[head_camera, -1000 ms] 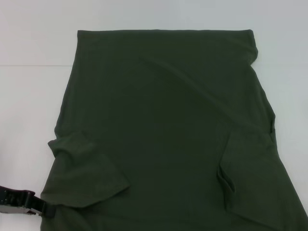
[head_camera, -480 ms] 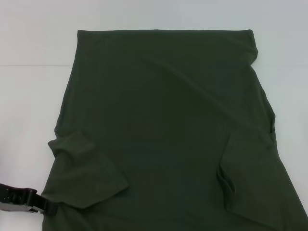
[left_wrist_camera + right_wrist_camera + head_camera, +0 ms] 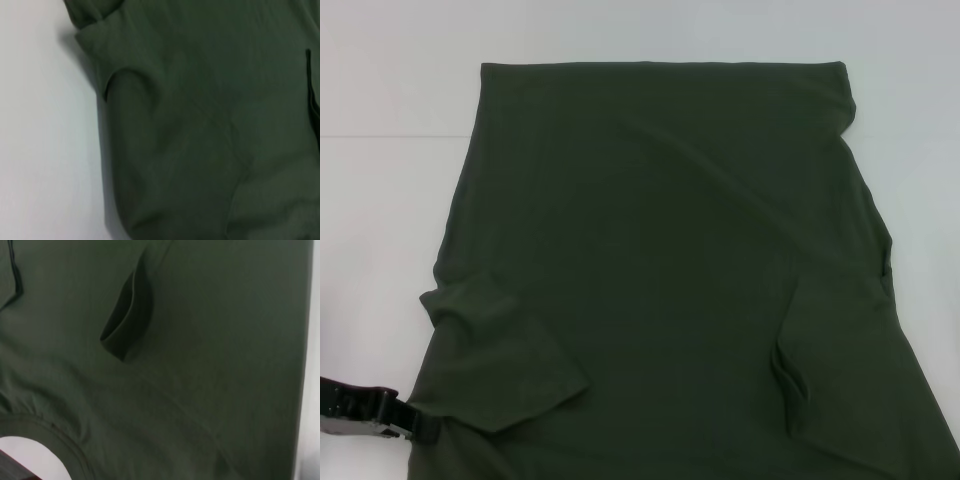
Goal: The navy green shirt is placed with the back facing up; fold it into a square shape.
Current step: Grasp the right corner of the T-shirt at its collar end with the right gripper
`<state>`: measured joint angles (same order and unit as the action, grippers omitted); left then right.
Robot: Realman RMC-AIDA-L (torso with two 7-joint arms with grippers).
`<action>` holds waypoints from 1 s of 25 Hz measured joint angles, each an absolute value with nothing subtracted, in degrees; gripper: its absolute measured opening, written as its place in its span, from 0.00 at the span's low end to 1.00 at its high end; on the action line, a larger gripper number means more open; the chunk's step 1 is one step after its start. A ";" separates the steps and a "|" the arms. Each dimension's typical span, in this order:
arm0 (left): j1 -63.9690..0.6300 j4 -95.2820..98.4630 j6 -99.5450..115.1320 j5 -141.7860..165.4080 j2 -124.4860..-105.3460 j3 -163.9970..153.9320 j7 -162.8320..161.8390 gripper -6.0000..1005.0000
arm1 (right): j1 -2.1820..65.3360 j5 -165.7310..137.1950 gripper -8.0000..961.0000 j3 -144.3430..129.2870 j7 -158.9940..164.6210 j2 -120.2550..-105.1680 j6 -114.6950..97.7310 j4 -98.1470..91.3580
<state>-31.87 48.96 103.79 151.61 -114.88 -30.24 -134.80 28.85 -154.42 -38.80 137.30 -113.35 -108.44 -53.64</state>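
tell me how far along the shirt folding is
Early. Done: both short sleeves of the large dark olive-green cloth T-shirt already lie folded inward over its plain back. In hand: the left end effector sits at the shirt's near left edge on the white table; it's gripping the cloth. Left: folding the long body into a square; the right end effector is out of view.

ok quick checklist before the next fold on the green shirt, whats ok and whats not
1. Shirt back side up, no print showing: ok.
2. Both sleeves folded inward onto the body, left sleeve, right sleeve: ok.
3. Far hem straight: ok.
4. Cloth flat: not ok, creases at both sleeve folds.
5. Left tool at the shirt's near left edge: ok; gripping the cloth.
6. Right tool position: cannot tell, out of view.
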 joint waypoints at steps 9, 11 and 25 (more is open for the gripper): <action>-31.90 48.96 103.73 151.61 -114.83 -30.25 -134.80 0.06 | 28.88 -154.43 0.98 -39.31 137.24 -113.45 -107.51 -53.53; -31.89 48.99 103.67 151.61 -114.84 -30.24 -134.82 0.06 | 29.01 -154.62 0.98 -39.33 137.25 -113.37 -106.91 -53.06; -31.63 49.03 103.15 151.61 -114.94 -30.24 -134.83 0.06 | 30.09 -155.31 0.98 -40.60 137.26 -113.50 -106.16 -51.42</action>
<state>-31.63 49.03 103.15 151.61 -114.94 -30.24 -134.83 30.09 -155.31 -40.60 137.26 -113.50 -106.16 -51.42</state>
